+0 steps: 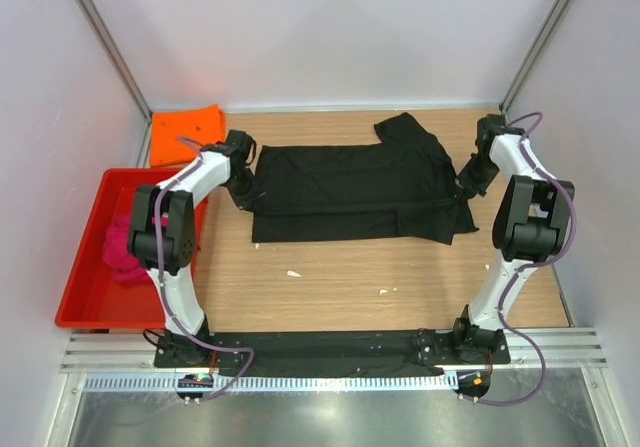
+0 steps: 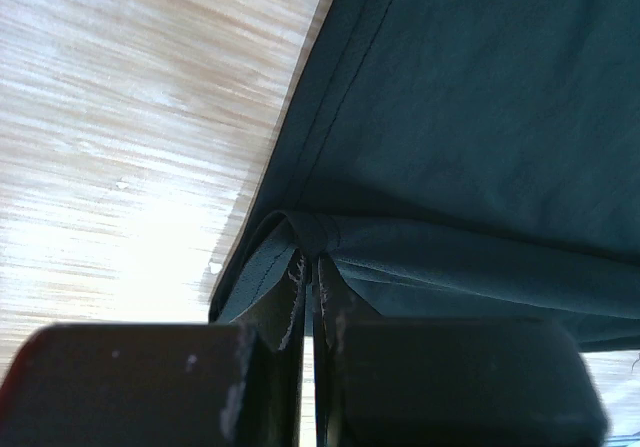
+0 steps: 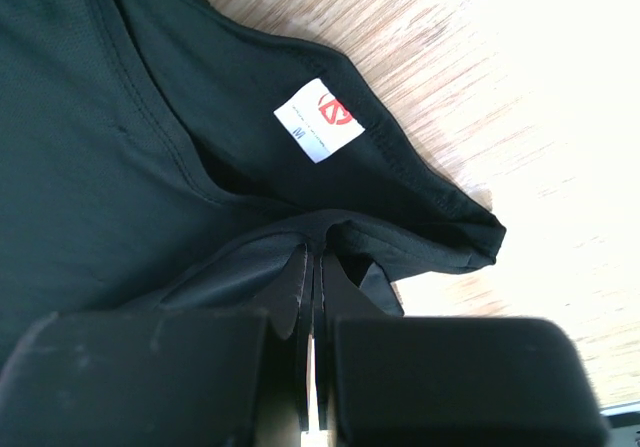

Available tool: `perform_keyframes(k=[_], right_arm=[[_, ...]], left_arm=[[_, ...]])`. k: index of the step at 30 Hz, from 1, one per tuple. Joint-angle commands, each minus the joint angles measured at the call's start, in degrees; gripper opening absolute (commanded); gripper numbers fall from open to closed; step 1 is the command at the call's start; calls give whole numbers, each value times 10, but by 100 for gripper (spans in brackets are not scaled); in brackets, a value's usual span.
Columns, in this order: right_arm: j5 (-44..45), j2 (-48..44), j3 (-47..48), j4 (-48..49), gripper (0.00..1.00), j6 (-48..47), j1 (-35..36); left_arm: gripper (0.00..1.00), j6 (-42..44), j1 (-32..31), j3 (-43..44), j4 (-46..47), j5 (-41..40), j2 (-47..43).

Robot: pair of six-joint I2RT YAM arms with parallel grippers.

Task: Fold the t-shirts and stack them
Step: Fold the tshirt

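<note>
The left end effector point(image 2: 312, 267) is closed tight, its fingers pinching a raised fold at the hemmed edge of the black t-shirt point(image 1: 350, 192). The right end effector point(image 3: 315, 252) is likewise closed, with a bunched fold of the same shirt caught between its fingers. A white tag point(image 3: 318, 119) with a red mark lies on the cloth just ahead of it. The black t-shirt stretches across the wooden tabletop point(image 1: 380, 267) between the two end effectors, lying mostly flat, with a rumpled sleeve beyond and inward of the right one. Beyond the left end effector, toward the far wall and to its outer side, the orange t-shirt point(image 1: 187, 132) sits folded. Nearer the arm bases and outward of the left end effector, the magenta t-shirt point(image 1: 120, 252) lies crumpled inside a red tray point(image 1: 85, 267).
</note>
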Motion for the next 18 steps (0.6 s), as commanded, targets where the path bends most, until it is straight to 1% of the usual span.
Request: perform_keyframes(k=[1,3,5,7,8,9,10,11,12,13,14,15,16,17,18], right_arm=[[17,3,23,11,2,7,-3],[20,6,22,11,3,6,-4],[20,11,23,15,6,6,-4],[28,18,33,15,11,1,-4],[34,23,52,11,18,-1,-4],[38,26,65,3,21,-7,-4],[45,26,89,-14,27,-11,-2],[54,23,96,-22,30,-15,-2],[61,7,99,-28,34,-21,-2],[70,-3,98,-34,38,-23,-3],[73,-15,86,-36,45,-24,-2],[71,-43,77,-36,47,-24,-3],[64,-59,64,-33,51,-25,-2],[45,-73,35,-30,53,-25,-2],[31,-104,17,-24,53,-25,-1]], left_arm=[[0,12,5,26,-2,-1,6],[0,13,5,28,-2,-3,11],[0,15,5,33,-5,-7,16],[9,31,5,46,-23,-30,15],[24,37,3,60,-31,-62,9],[33,51,3,64,-37,-83,-3],[41,60,3,68,-47,-130,-30],[57,69,3,69,-48,-146,-46],[60,89,3,69,-49,-156,-61],[61,97,3,66,-53,-158,-75],[61,103,3,57,-54,-149,-101],[61,107,3,47,-53,-135,-112],[61,107,3,33,-42,-118,-127],[59,105,2,19,-32,-66,-152],[58,103,1,-23,-17,-37,-167]])
